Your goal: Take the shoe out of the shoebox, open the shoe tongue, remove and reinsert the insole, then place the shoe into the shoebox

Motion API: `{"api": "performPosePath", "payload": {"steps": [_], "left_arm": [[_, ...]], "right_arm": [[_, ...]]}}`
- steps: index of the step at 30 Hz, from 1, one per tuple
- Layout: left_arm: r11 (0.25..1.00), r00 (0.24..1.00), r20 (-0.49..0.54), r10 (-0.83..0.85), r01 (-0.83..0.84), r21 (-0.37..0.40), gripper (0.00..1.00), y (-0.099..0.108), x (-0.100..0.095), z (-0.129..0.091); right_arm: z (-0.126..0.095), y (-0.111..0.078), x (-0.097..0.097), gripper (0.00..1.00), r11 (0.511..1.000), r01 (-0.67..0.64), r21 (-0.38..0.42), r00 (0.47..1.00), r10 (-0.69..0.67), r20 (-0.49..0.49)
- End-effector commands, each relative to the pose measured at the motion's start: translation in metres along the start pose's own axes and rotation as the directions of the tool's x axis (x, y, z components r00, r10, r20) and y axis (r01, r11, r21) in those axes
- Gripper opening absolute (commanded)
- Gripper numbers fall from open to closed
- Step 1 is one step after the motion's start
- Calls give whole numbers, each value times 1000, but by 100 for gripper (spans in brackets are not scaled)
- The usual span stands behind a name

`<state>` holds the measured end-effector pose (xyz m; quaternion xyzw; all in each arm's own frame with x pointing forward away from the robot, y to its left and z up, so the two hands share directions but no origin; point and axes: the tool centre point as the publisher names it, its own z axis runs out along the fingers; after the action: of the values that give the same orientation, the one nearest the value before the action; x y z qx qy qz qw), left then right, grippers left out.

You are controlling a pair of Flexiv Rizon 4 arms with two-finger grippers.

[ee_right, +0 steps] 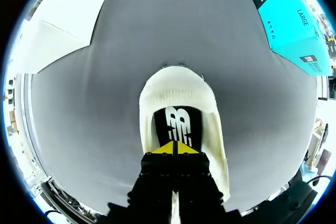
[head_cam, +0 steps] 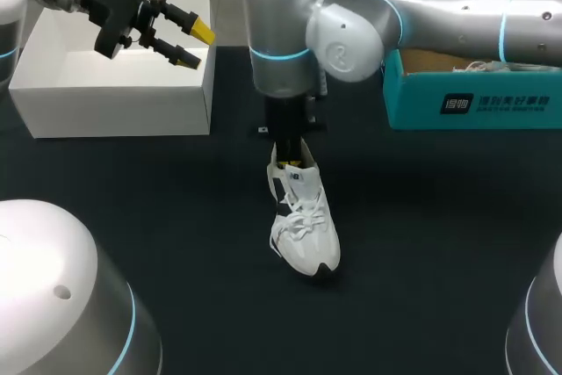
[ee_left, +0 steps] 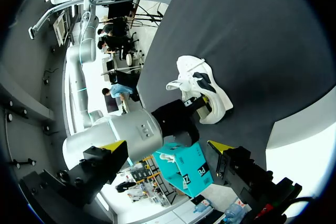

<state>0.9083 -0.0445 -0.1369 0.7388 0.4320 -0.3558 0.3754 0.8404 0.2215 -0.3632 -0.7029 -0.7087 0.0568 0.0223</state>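
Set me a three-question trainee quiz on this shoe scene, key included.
1. Fill in: the left claw has its fingers ____.
2. Which claw is at the opening of the white shoe? A) left B) right
3. True or false: the white shoe lies inside the shoebox.
Key: 1 open. 2 B, the right claw. 3 False: it is on the table, outside the teal shoebox.
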Motion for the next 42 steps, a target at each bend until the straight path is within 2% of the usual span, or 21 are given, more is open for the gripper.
{"api": "performPosePath", "payload": {"steps": [1,6,19,27,37,42], "left_arm": [[1000,1000,-3,1,-1,0,100,-1,0,0],[1000,1000,-3,1,-1,0,100,-1,0,0],[1000,1000,-3,1,-1,0,100,-1,0,0],[1000,1000,-3,1,-1,0,100,-1,0,0],[1000,1000,-3,1,-1,0,100,-1,0,0],[1000,1000,-3,1,-1,0,100,-1,0,0]], "right_arm": [[-16,2,-2,0,999,10,47,1000,-11,19],[-19,-4,0,0,994,16,106,1000,-16,-1],[-19,-6,0,0,994,12,105,1000,-12,-4],[-20,-12,-3,0,984,-6,177,1000,4,12],[-20,-30,0,0,960,10,280,1000,-10,0],[-17,-37,0,0,953,0,302,1000,-2,5]]}}
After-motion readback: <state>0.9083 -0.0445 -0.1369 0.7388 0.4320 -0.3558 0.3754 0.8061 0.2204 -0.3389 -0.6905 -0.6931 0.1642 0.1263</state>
